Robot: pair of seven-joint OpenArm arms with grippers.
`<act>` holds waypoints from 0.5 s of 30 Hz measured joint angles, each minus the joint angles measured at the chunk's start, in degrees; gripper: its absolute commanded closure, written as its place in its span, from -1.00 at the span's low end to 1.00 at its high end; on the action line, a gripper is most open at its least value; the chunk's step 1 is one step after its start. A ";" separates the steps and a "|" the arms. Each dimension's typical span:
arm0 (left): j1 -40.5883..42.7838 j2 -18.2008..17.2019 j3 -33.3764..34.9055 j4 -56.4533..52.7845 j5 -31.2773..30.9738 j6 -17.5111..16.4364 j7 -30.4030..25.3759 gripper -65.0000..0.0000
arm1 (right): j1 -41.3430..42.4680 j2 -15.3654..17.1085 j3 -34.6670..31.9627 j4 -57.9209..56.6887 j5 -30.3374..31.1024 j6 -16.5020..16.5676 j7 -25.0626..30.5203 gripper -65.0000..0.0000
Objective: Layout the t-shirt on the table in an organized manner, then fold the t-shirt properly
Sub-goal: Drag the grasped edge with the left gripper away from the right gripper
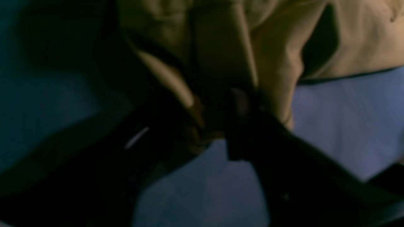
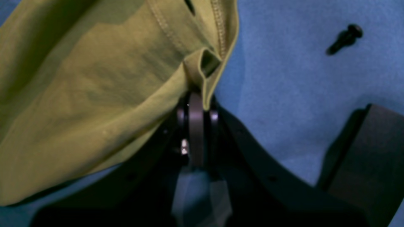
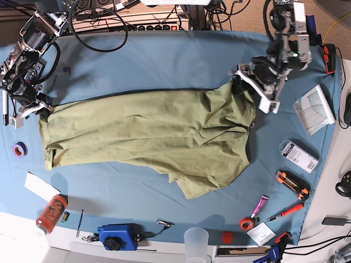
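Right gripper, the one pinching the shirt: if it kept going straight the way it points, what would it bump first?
Probably the t-shirt itself: the right gripper is shut on its hem, so cloth lies directly ahead, then the table.

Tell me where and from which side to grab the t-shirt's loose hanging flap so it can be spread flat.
Probably grip the t-shirt at the tip of the flap drooping toward the near table edge, coming from that near side. Only the right gripper already pinches one of its ends; the left gripper is still closing at the other.
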 measured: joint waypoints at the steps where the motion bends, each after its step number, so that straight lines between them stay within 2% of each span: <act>1: -0.02 0.00 0.81 0.00 1.75 2.08 -1.18 0.72 | 0.00 0.00 0.00 0.00 0.00 0.00 0.00 1.00; 2: -0.02 0.02 1.14 0.02 3.08 4.04 -1.90 0.94 | 0.00 0.00 0.00 0.00 0.00 0.00 0.00 1.00; 3: -0.04 0.02 1.25 0.00 4.44 5.46 -2.89 1.00 | 0.00 0.00 0.00 0.00 -0.02 0.00 -0.02 1.00; 5: -0.15 0.11 1.27 0.02 6.60 5.84 -3.30 1.00 | 0.00 0.00 0.00 0.00 0.00 0.02 0.00 1.00; 8: -1.42 0.09 1.25 0.00 9.03 5.51 -2.25 1.00 | -0.07 0.09 0.00 0.00 -0.04 2.45 0.50 1.00; 15: -2.82 -2.01 -1.68 -0.11 9.20 5.57 -0.22 1.00 | -0.33 0.74 1.57 -0.09 1.73 3.96 -0.20 1.00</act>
